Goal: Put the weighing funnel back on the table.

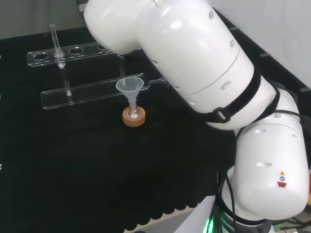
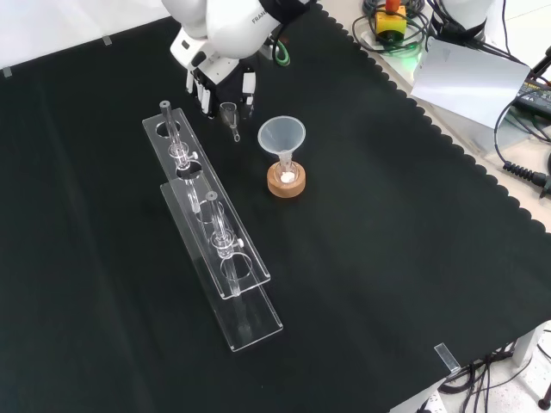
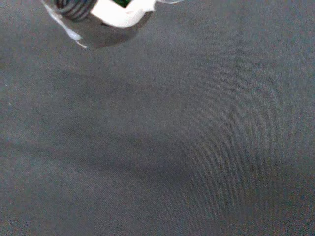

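Observation:
In the front view the hand (image 2: 217, 84) reaches down at the top of the cloth, just beyond the far end of the test-tube rack. Its black and white fingers are curled round the weighing funnel (image 2: 230, 117), a small clear scoop whose short stem points down toward the cloth. I cannot tell whether the stem tip touches the cloth. In the wrist view a white part of the hand (image 3: 120, 14) shows with a clear edge of the weighing funnel (image 3: 69, 30) beside it, and the cloth lies close below. In the head view the arm's links hide the hand.
The funnel (image 2: 281, 136) stands mouth up in a small flask on a cork ring (image 2: 286, 181), just right of the hand in the front view. One clear test-tube rack runs down the cloth's middle. In the head view the funnel (image 1: 129, 88) stands before the rack (image 1: 92, 90).

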`<state>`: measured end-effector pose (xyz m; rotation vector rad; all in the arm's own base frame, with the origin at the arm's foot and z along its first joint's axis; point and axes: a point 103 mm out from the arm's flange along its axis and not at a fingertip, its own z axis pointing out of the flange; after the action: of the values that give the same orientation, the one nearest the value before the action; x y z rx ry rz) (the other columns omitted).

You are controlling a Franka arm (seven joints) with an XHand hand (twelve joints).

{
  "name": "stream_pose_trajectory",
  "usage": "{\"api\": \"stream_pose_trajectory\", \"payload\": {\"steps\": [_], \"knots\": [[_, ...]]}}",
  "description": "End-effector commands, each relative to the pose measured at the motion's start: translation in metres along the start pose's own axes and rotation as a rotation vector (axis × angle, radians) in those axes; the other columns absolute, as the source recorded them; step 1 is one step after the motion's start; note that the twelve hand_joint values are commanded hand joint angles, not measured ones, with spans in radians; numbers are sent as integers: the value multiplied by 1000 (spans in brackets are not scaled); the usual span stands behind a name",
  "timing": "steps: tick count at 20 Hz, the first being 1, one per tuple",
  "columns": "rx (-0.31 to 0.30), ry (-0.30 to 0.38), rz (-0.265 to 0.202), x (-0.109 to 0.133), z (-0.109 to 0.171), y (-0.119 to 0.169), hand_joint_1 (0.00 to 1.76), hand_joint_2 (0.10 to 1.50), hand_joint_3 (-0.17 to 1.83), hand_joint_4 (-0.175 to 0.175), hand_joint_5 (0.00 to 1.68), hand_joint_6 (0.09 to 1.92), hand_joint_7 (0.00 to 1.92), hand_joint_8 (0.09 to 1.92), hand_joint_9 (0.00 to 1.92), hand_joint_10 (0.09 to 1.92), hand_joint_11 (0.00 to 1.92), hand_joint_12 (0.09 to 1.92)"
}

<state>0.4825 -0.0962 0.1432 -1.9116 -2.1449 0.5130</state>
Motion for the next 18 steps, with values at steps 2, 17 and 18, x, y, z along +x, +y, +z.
{"api": "stream_pose_trajectory", "payload": {"steps": [2, 17, 18], "knots": [[-10, 0, 16, -2, 22, 4, 1054, 854, 493, 145, 1034, 1017, 1040, 601, 1288, 260, 810, 1107], [-13, 34, 23, 1, 51, 24, 1054, 869, 468, 134, 1027, 1019, 1038, 606, 1288, 260, 814, 1107], [-12, 34, 23, 1, 53, 26, 1054, 870, 467, 133, 1027, 1019, 1038, 606, 1288, 260, 814, 1107]]}}
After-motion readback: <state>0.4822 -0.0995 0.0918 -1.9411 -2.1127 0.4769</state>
